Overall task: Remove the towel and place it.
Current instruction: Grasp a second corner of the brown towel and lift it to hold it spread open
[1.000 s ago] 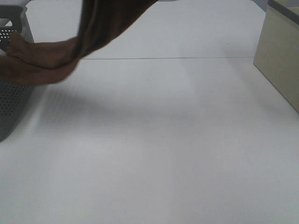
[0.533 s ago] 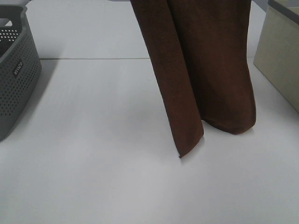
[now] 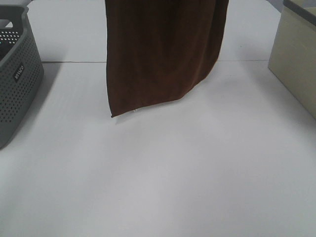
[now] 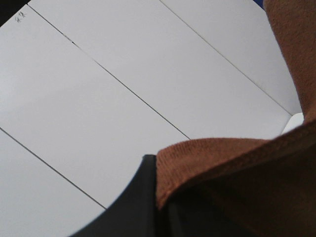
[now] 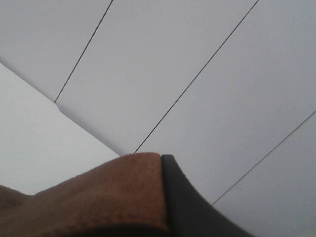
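The dark brown towel (image 3: 163, 54) hangs spread out as a wide sheet over the middle back of the white table, and its top runs out of the exterior high view. Its lower edge hangs just above the table, lowest at the left corner (image 3: 113, 115). Neither gripper shows in that view. In the left wrist view my left gripper (image 4: 157, 170) is shut on a towel edge (image 4: 237, 173), with one black finger (image 4: 140, 202) showing. In the right wrist view my right gripper (image 5: 162, 165) is shut on another towel edge (image 5: 113, 192) beside its black finger (image 5: 187, 202).
A grey perforated basket (image 3: 19, 84) stands at the left edge of the table. A beige box (image 3: 296, 59) stands at the right edge. A thin seam (image 3: 74, 61) crosses the table behind the towel.
The towel has come out of the basket, swung right while hanging in a narrow fold that touched the table, and now hangs higher, spread wide, nearer the middle.
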You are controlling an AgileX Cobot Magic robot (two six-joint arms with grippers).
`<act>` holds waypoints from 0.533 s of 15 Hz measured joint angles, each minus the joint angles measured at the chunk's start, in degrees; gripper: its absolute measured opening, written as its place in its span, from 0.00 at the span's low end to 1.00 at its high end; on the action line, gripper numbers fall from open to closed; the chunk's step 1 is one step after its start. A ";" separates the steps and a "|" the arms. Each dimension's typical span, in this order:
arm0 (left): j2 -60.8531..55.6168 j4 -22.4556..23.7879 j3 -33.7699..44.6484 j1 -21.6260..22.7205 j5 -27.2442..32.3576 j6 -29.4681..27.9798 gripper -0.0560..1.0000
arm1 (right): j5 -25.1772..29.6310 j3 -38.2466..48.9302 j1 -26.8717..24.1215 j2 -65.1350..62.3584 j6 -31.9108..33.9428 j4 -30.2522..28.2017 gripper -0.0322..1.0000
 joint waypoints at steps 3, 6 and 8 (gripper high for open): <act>2.23 1.03 0.00 3.67 -4.47 -0.52 0.05 | -5.56 0.00 -0.06 3.09 5.79 -3.21 0.04; 5.44 0.97 0.00 7.68 -11.17 -3.90 0.05 | -14.09 0.00 -0.46 6.07 12.61 -4.53 0.04; 10.31 0.97 -2.18 9.85 -18.11 -7.62 0.05 | -20.97 0.00 -0.63 9.28 15.07 -4.93 0.04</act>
